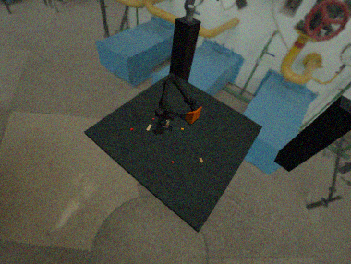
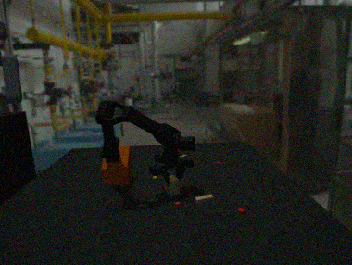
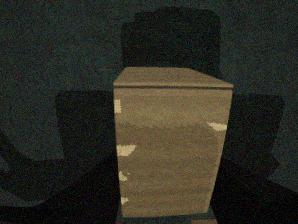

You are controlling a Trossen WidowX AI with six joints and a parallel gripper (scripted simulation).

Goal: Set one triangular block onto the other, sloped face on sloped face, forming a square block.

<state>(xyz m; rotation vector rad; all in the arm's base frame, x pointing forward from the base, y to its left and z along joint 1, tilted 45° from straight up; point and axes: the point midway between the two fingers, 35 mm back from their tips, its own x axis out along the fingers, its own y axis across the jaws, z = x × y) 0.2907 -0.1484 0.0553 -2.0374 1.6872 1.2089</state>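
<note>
The 2 triangular blocks [image 1: 166, 124] [image 2: 173, 184] [image 3: 172, 145] apparently form 1 stack on the dark table [image 1: 203, 194] [image 2: 185, 238] [image 3: 40, 45], below the wrist. The gripper [image 2: 172, 178] stands part-open around it; whether it grips, I cannot tell. 1 pale strip [image 1: 149, 127] [image 2: 204, 197] lies near.

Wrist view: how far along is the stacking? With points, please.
Looks nearly done: upper block [image 2: 173, 179] [image 3: 172, 150] sits against lower block [image 2: 173, 189] [image 3: 160, 76], only a thin dark seam between. In hand: gripper [image 1: 164, 125] [image 2: 171, 182] looks closed on upper block. Left: open, back clear, confirm ends even.
</note>
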